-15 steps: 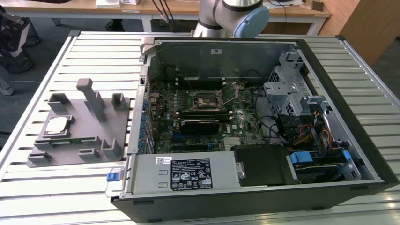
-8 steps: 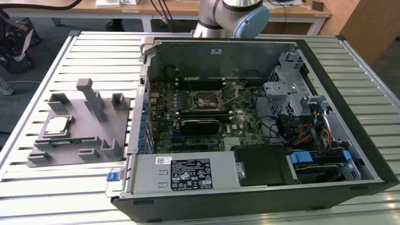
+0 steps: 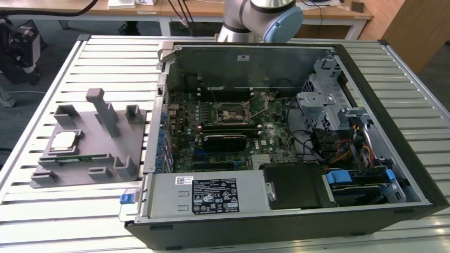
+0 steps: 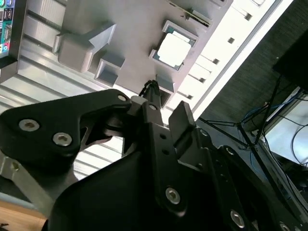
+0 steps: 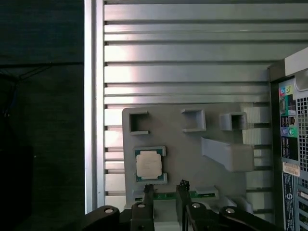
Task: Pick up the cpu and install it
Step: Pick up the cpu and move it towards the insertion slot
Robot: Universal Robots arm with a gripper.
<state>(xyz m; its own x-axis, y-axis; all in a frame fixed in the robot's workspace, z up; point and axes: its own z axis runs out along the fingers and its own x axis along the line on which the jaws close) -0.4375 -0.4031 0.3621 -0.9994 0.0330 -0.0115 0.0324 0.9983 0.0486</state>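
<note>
The cpu [image 3: 65, 139] - a small flat square chip, silver-grey top, thin green-teal rim - lies level, face up, cradled in a grey fixture [image 3: 105, 145], at 9 o'clock from the computer case [image 3: 239, 66] in the exterior view.

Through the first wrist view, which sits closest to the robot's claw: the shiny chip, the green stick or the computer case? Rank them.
1. The memory stick, lying right at the gripper.
2. The cpu, in the pocket just beyond.
3. The computer case, past the grey fixture's edge.
</note>
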